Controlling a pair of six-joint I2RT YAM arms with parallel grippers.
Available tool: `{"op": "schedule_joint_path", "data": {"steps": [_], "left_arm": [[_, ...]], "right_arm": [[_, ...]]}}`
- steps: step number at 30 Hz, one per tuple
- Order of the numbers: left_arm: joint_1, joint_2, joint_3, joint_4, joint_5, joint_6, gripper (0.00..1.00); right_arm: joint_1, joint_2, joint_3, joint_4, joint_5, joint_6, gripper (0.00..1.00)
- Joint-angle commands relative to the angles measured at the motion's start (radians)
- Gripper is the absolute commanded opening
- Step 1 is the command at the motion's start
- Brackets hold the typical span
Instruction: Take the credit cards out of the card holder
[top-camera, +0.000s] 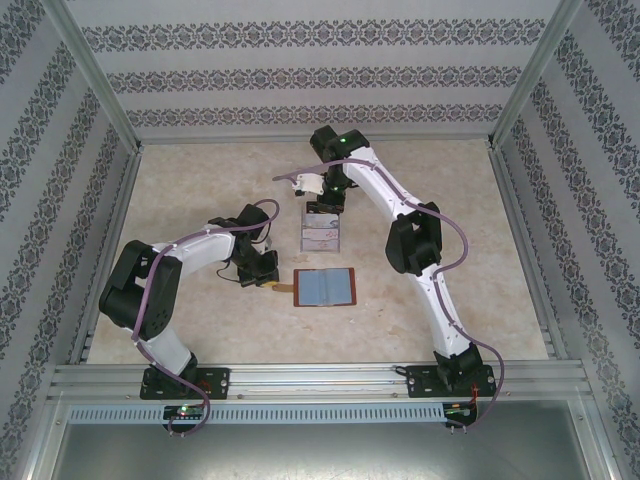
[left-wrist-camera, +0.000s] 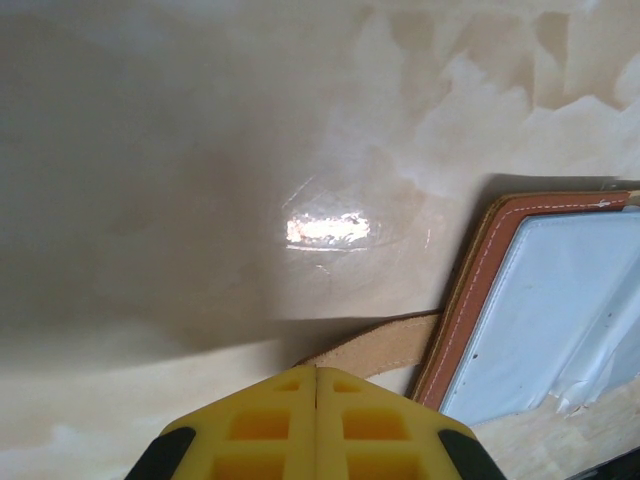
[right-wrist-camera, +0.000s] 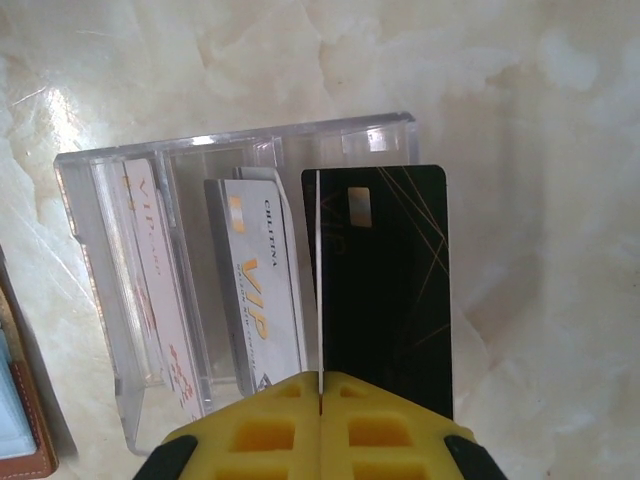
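Item: card holder (top-camera: 328, 287), reddish-brown leather, lying open and flat near the middle of the worktop (top-camera: 200, 180), pale grey-blue inside facing up, strap tab (top-camera: 283, 288) pointing to 9 o'clock. At that tab: my left jaws, yellow pads (left-wrist-camera: 260, 425) closed tight together, the tab's end running beneath them; whether it is pinched I cannot tell. At 12 o'clock of the card holder, near it: clear ribbed tray (top-camera: 322, 238), with two pale credit cards (right-wrist-camera: 265, 290) standing in its slots. At the tray's 3 o'clock end, in the right wrist view: black credit card (right-wrist-camera: 390, 290) with gold lines, its face to the camera; in front of it, a thin card seen edge-on, gripped between my right jaws, pads (right-wrist-camera: 380, 430) pressed on either face.
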Motion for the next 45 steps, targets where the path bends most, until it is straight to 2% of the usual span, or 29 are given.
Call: {"op": "schedule_joint_path", "data": {"steps": [1, 2, 6, 18, 22, 25, 29, 32, 39, 40, 45], "left_arm": [[0.013, -0.013, -0.009, -0.011, -0.001, 0.009, 0.04], [0.013, -0.013, -0.007, -0.012, -0.003, 0.009, 0.04], [0.013, -0.013, -0.004, -0.011, -0.004, 0.009, 0.04], [0.013, -0.020, -0.006, -0.004, -0.015, 0.007, 0.04], [0.016, -0.031, -0.005, 0.006, -0.051, 0.012, 0.05], [0.020, -0.051, -0.004, 0.017, -0.106, 0.022, 0.09], [0.033, -0.078, -0.005, 0.022, -0.184, 0.043, 0.20], [0.046, -0.101, -0.005, 0.032, -0.240, 0.065, 0.32], [0.086, -0.139, 0.001, 0.061, -0.362, 0.114, 0.64], [0.091, -0.143, 0.003, 0.066, -0.378, 0.120, 0.71], [0.115, -0.153, 0.018, 0.075, -0.415, 0.148, 0.91]], "right_arm": [[-0.009, 0.006, 0.023, -0.016, 0.034, -0.008, 0.11], [-0.010, 0.002, 0.023, 0.000, 0.055, 0.004, 0.15], [-0.012, -0.021, 0.023, 0.056, 0.105, 0.047, 0.19], [-0.020, -0.105, -0.005, 0.133, 0.177, 0.128, 0.21], [-0.033, -0.193, -0.140, 0.234, 0.204, 0.204, 0.26], [-0.043, -0.283, -0.294, 0.344, 0.237, 0.263, 0.35], [-0.056, -0.428, -0.541, 0.504, 0.261, 0.330, 0.54], [-0.067, -0.518, -0.697, 0.591, 0.274, 0.373, 0.64], [-0.108, -0.708, -1.022, 0.780, 0.286, 0.487, 0.89], [-0.116, -0.729, -1.061, 0.804, 0.285, 0.505, 0.98], [-0.149, -0.825, -1.228, 0.891, 0.259, 0.566, 0.98]]}}
